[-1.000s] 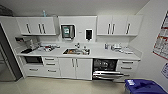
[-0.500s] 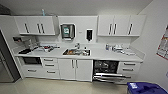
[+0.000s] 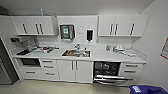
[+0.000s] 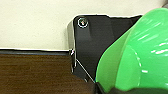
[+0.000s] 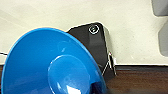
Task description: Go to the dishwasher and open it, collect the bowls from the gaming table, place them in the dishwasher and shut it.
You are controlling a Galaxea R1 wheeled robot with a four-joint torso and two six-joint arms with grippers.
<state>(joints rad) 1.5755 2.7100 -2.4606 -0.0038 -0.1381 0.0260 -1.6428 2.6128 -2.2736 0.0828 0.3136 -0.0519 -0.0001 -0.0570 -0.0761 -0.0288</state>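
On each wrist sits a dark, matte plate (image 4: 100, 42) with rounded corners, a silvery edge, and a round, ringed fitting (image 5: 93, 29) near its twelve-o'clock corner.

Blue bowl (image 5: 50, 67): large, glossy, inside facing camera. Behind it: pale floor (image 5: 50, 15), dark wood-grain strip (image 5: 140, 80).

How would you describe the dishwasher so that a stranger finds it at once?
Follow the long white counter to the right of the sink. Below it sits the dishwasher, between white doors and white drawers. It is the one dark opening, its door hanging open with a steel front.
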